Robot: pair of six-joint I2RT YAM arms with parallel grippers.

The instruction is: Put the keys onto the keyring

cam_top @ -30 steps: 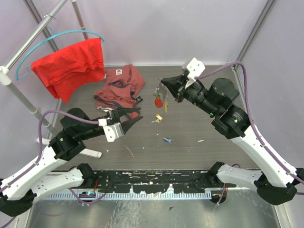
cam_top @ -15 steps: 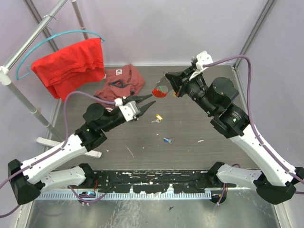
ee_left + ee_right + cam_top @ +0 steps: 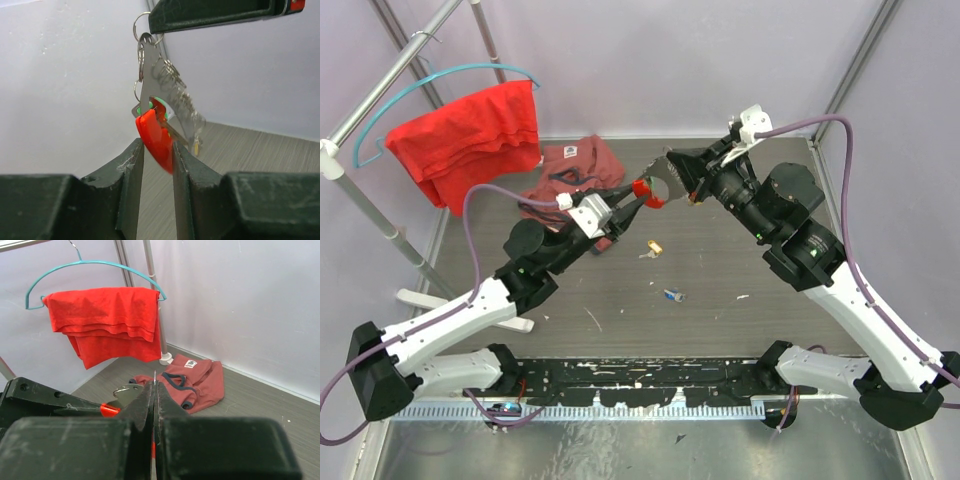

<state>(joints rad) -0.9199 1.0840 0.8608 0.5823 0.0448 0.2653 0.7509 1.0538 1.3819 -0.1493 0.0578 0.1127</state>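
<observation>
1. Change vs. earlier frames: L arm has moved fwd. The left fingers (image 3: 636,198), before well apart from the keyring (image 3: 648,190), are now at it. The keyring hung straight down from the right fingers (image 3: 672,172). It is now drawn sideways, red tag toward the L arm. Loose keys unmoved.
2. Far L: red cloth (image 3: 470,140) draped over teal hanger (image 3: 100,261), clear of the worktop.
3. Rear, L of centre: dusty-red garment (image 3: 575,180) crumpled on the worktop.
4. Left fingers: part open around the keyring's red tag. L wrist view shows one finger on each side, not yet gripping it.
5. Keyring: held in the air btwn the two arms, over rear centre of the worktop. Small wire ring at top. A silver plate (image 3: 170,95) w/ cut-outs hangs from it, tag below. A green-headed key (image 3: 161,104) sits behind the plate, mostly hidden.
6. Gold-headed key (image 3: 653,247): flat on the worktop, nearer the bases than the keyring, not on it.
7. Blue-headed key (image 3: 672,295): flat on the worktop, nearer still and slightly R, apart from the gold one.
8. Right fingers: clenched tight on the keyring's thin wire ring. R wrist view shows no gap.
9. R of the blue-headed key: small white scrap (image 3: 742,297) on the worktop.
</observation>
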